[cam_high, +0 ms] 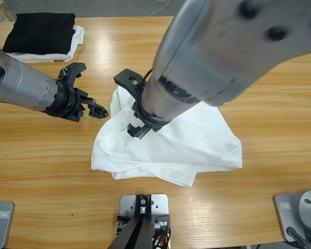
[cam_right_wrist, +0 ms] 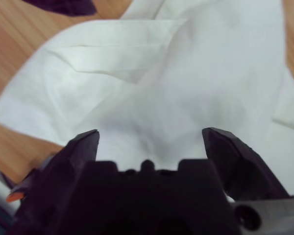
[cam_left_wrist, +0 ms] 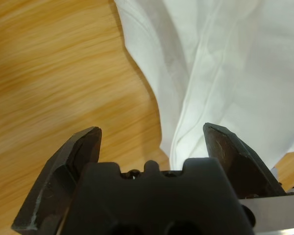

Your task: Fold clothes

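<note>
The clothes, a white T-shirt (cam_high: pixel 186 140), lie crumpled in a loose heap at the middle of the wooden table (cam_high: pixel 36 155). My left gripper (cam_high: pixel 93 89) comes in from the left and stands open just off the shirt's left edge. In the left wrist view the shirt's hem (cam_left_wrist: pixel 225 63) runs past the open left gripper (cam_left_wrist: pixel 152 134), with bare wood to its left. From the upper right, my right gripper (cam_high: pixel 127 106) hangs open over the shirt's upper left part. The right wrist view has rumpled white cloth (cam_right_wrist: pixel 186 73) filling the space beyond my right gripper (cam_right_wrist: pixel 149 134); nothing is held.
A folded black garment (cam_high: pixel 41 31) rests on a folded white cloth (cam_high: pixel 75 44) at the back left corner. Bare wood surrounds the shirt on the left, front and right. A dark shape (cam_right_wrist: pixel 63 6) shows at the right wrist view's top left edge.
</note>
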You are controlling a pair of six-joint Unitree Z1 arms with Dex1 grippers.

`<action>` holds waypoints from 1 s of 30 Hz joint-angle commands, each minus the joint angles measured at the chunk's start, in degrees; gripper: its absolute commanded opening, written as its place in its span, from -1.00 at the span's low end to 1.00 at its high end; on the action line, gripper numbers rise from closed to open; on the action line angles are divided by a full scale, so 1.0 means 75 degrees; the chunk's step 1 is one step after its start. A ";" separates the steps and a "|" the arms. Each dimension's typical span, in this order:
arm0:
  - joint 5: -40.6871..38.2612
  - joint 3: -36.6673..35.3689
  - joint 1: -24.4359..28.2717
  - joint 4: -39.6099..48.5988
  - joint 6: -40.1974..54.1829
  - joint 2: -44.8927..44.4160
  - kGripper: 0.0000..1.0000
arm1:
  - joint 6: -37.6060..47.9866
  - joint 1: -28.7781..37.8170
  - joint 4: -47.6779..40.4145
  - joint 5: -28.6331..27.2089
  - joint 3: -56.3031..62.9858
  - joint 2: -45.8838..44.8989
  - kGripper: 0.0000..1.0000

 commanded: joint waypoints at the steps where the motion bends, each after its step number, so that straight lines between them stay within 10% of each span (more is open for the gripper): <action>1: -0.0062 0.0395 0.0089 -0.0080 -0.0045 -0.0011 0.61 | -0.0156 0.0072 -0.0008 -0.0040 -0.0163 0.0751 -0.17; 3: -0.0062 0.0409 0.0089 -0.0089 -0.0038 -0.0013 0.61 | -0.0221 0.0072 0.0085 -0.0040 -0.0140 0.0537 -0.95; 15: -0.0062 0.0615 0.0089 -0.0115 -0.0003 -0.0109 0.61 | -0.0195 0.0238 0.0036 -0.0362 0.0247 -0.0396 -1.00; 16: -0.0062 0.0639 0.0087 -0.0115 0.0004 -0.0109 0.62 | -0.0059 0.0259 0.0057 -0.0493 0.0116 -0.0396 -0.59; 17: -0.0062 0.0655 0.0087 -0.0124 0.0009 -0.0100 0.63 | 0.0238 0.0269 0.0310 -0.0706 -0.0186 -0.0274 0.53; 18: -0.0062 0.0664 0.0087 -0.0146 0.0004 -0.0088 0.65 | 0.0510 0.0271 0.0863 -0.0990 -0.0620 -0.0016 0.87; 22: -0.0062 0.0608 0.0089 -0.0244 -0.0071 -0.0058 0.67 | 0.1834 0.0271 0.3158 -0.1168 -0.3151 0.1543 0.99; 30: -0.0062 0.0803 0.0087 -0.0249 -0.0073 -0.0135 0.68 | 0.2922 0.0716 0.3631 -0.0453 -0.4037 0.2532 1.00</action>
